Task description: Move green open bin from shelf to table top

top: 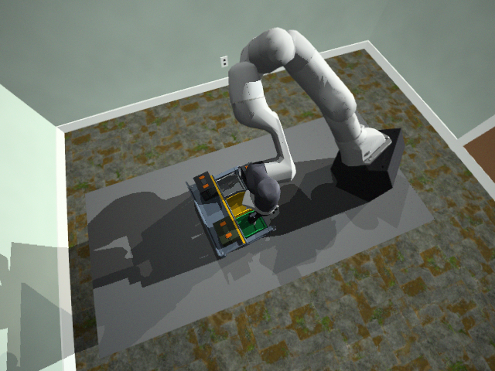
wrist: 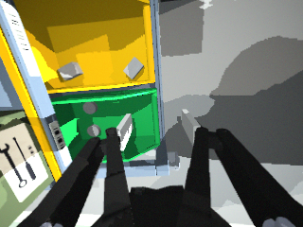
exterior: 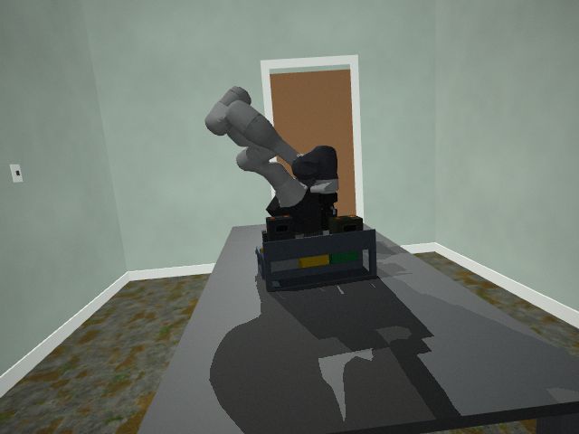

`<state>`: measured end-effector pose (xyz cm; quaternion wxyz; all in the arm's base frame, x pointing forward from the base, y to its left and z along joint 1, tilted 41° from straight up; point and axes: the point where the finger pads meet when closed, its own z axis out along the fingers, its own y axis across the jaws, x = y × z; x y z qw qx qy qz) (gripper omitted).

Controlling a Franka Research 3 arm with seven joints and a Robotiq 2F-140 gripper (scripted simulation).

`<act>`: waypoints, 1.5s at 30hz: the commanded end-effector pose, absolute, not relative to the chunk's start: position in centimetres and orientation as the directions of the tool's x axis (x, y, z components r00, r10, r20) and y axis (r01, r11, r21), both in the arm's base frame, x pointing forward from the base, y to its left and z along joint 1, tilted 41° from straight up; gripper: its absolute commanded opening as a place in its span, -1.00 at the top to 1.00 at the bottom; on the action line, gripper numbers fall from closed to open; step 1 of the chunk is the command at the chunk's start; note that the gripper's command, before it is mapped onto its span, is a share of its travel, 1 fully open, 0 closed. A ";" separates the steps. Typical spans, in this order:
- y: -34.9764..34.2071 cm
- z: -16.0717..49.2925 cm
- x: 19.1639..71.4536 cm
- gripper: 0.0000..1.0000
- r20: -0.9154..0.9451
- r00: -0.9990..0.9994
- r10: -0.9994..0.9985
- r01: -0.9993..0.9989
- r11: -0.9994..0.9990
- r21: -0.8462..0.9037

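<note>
From the top, the arm (top: pixel 283 145) (exterior: pixel 276 135) arches over the shelf (top: pixel 207 223) (exterior: pixel 319 240) (wrist: pixel 164 156).

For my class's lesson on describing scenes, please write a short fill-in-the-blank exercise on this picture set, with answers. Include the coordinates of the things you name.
1. The bin beside the green open bin (top: pixel 250 228) (exterior: pixel 344 257) (wrist: pixel 142 101) is coloured ____.
2. The green bin holds ____ round grey parts.
3. The gripper (wrist: pixel 156 118) has its fingers standing ____, not shut.
4. A label on the olive box (top: pixel 225 231) (exterior: pixel 345 225) (wrist: pixel 14 189) shows a screwdriver and a ____.

Missing words: yellow; two; open; wrench
</note>
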<state>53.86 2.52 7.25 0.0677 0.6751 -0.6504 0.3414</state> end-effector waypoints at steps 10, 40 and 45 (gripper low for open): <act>2.3 6.7 54.3 -0.15 0.544 -0.085 -0.835 -0.923 -0.140 -0.359; 2.3 6.7 54.3 -0.15 0.543 -0.086 -0.835 -0.923 -0.139 -0.359; 2.3 6.7 54.3 -0.15 0.543 -0.086 -0.835 -0.923 -0.139 -0.359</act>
